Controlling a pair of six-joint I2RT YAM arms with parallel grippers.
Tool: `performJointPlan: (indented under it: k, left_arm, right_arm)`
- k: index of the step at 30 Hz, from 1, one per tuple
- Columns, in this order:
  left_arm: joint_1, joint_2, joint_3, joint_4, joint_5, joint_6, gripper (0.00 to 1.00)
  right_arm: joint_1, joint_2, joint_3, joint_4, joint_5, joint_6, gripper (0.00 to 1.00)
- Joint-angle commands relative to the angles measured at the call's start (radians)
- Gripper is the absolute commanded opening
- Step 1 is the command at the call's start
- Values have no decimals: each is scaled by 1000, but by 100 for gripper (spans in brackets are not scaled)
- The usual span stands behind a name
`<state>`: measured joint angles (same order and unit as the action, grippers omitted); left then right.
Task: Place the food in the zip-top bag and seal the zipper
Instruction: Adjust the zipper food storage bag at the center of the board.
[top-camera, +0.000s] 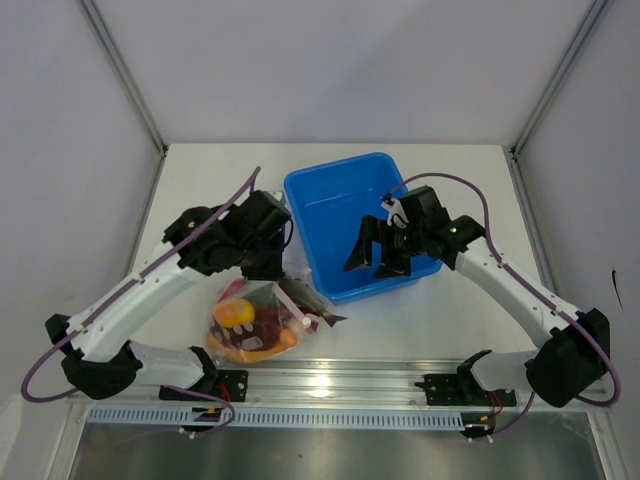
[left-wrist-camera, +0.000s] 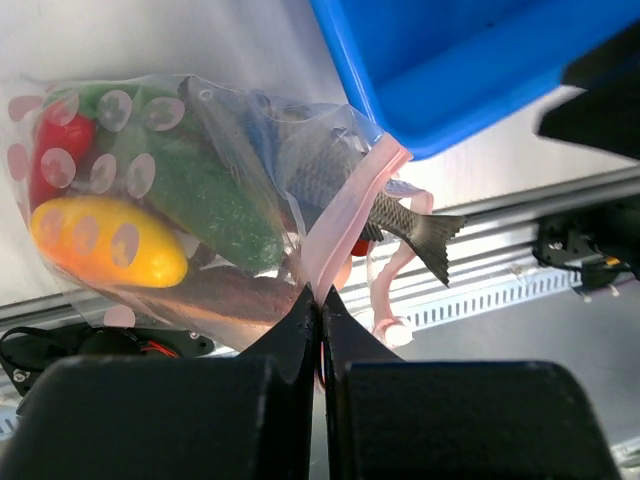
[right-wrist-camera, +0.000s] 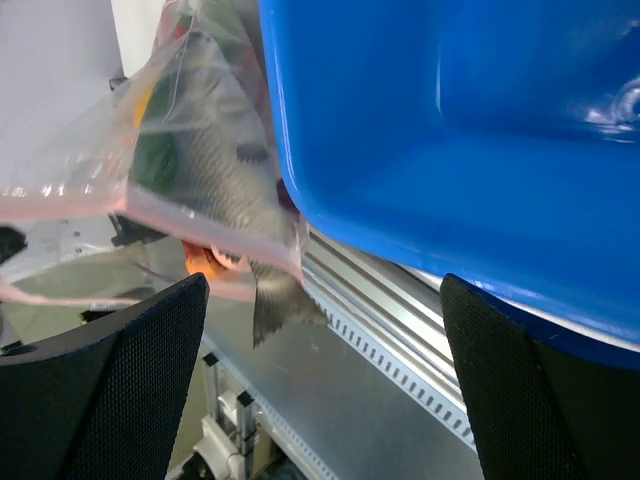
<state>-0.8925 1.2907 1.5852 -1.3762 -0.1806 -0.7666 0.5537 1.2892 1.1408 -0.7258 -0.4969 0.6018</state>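
The zip-top bag (top-camera: 250, 325) hangs from my left gripper near the front rail, holding the food: a yellow pepper (left-wrist-camera: 105, 240), green cucumber (left-wrist-camera: 200, 190), red chili (left-wrist-camera: 58, 150) and brown steak (left-wrist-camera: 215, 300). The grey fish (left-wrist-camera: 335, 175) lies across the bag's mouth, its tail (left-wrist-camera: 425, 235) poking out past the zipper (left-wrist-camera: 345, 220). The white slider (left-wrist-camera: 397, 332) hangs on a loose loop of the strip. My left gripper (left-wrist-camera: 320, 300) is shut on the zipper strip at the mouth edge. My right gripper (top-camera: 378, 258) hangs open over the tub's near edge with nothing between its fingers; in its wrist view the bag (right-wrist-camera: 130, 150) and fish tail (right-wrist-camera: 275, 300) lie ahead to the left.
A blue rectangular tub (top-camera: 355, 225) stands in the middle of the table, right beside the bag's mouth. The aluminium rail (top-camera: 330, 385) with the arm bases runs along the near edge. Grey walls close in the back and both sides.
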Motion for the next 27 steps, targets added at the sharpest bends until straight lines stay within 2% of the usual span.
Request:
performJointPlan:
  k: [1,9,18,22,27]
  left_arm:
    - [9,-74,-10,-204,55,7,1]
    - [39,-131,39,-204,76,7,0]
    - [63,-113,76,-202,85,36,1]
    - [72,-105,104,-202,95,61,1]
    - [87,-102,124,-201,107,72,1]
  right_arm:
    - [17,54,60,78,-78,23,100]
    - [153,110,135,80,-120,-49,94]
    - [195,38,86,86,-81,-97,80]
    - [209,67,91,91,-91,-111,70]
    - [239,101,100,92,-108,-135,64]
